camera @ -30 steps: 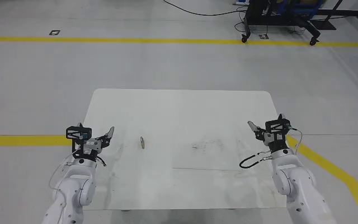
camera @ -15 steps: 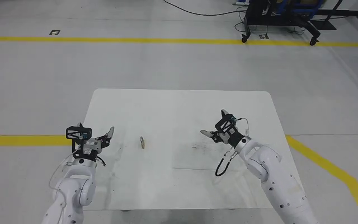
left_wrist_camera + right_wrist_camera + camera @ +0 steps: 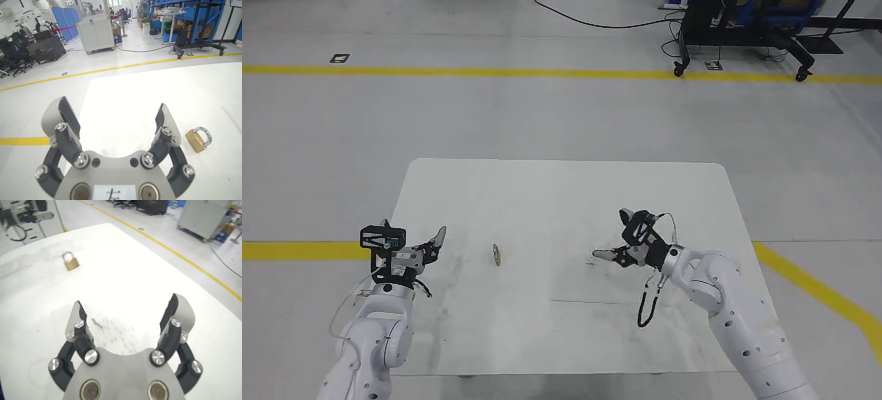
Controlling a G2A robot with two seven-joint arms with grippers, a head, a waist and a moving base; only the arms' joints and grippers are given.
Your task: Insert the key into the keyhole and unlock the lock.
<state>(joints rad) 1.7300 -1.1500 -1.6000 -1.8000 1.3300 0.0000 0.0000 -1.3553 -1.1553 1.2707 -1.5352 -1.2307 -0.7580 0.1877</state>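
A brass padlock (image 3: 497, 254) (image 3: 196, 139) (image 3: 70, 262) with a silver shackle lies on the white table (image 3: 572, 200), left of centre. A small silver key (image 3: 96, 323) lies flat near the table's middle, close to one finger of my right gripper (image 3: 610, 238) (image 3: 128, 311). That gripper is open and hovers near the key, well above the table, with nothing between its fingers. My left gripper (image 3: 417, 240) (image 3: 115, 113) is open at the table's left edge, a short way from the padlock, and holds nothing.
Faint scuff marks (image 3: 121, 332) dot the table around the key. A thin seam line (image 3: 592, 300) crosses the tabletop near the front. Yellow floor tape (image 3: 302, 250) runs past both sides. A black cable (image 3: 647, 300) loops under the right wrist.
My right arm has swung in from the table's right edge to the middle, ending near the key, still well above the table. The left arm and the padlock have not moved.
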